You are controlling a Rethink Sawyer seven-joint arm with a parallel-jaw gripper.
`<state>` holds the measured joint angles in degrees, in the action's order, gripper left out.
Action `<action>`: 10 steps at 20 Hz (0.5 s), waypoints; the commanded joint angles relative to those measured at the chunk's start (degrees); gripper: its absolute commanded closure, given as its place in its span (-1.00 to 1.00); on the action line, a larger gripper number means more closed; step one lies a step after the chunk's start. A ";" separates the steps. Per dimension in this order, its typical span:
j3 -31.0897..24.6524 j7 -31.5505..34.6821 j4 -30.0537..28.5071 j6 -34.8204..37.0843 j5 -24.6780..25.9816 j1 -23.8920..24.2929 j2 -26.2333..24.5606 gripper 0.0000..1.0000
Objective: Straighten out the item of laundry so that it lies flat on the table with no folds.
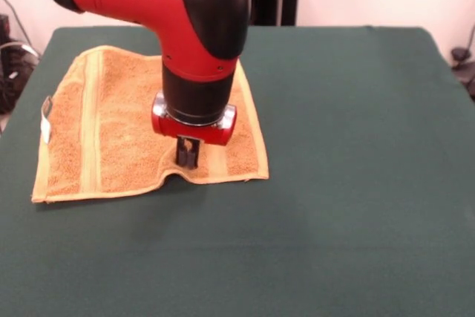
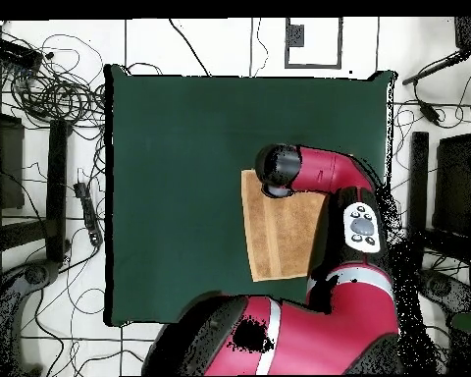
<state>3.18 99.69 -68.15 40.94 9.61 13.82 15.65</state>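
The orange-yellow towel (image 1: 111, 135) lies spread on the left part of the green table (image 1: 341, 183), with its white tag (image 1: 46, 118) on the left edge. My gripper (image 1: 187, 157) points straight down at the towel's near edge, right of its middle. Its black fingers stand close together on the cloth, which rises in a small hump there. In the overhead view the towel (image 2: 279, 241) shows right of the table's (image 2: 181, 196) middle, and the arm's head hides the gripper and the towel's far edge.
Bare green cloth stretches to the right of and in front of the towel in the front view. Cables and stands (image 2: 53, 98) lie on the floor around the table.
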 commanded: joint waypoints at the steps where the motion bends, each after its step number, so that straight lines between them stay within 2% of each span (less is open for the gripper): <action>1: -8.59 -2.68 -7.95 -0.97 0.10 0.06 4.47 1.00; 5: -10.21 -3.54 -7.98 2.60 -0.89 -0.17 7.28 1.00; 10: -11.49 -1.64 -7.10 4.00 -2.06 -0.33 7.32 1.00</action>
<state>-0.19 99.69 -70.03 40.95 9.66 13.82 21.28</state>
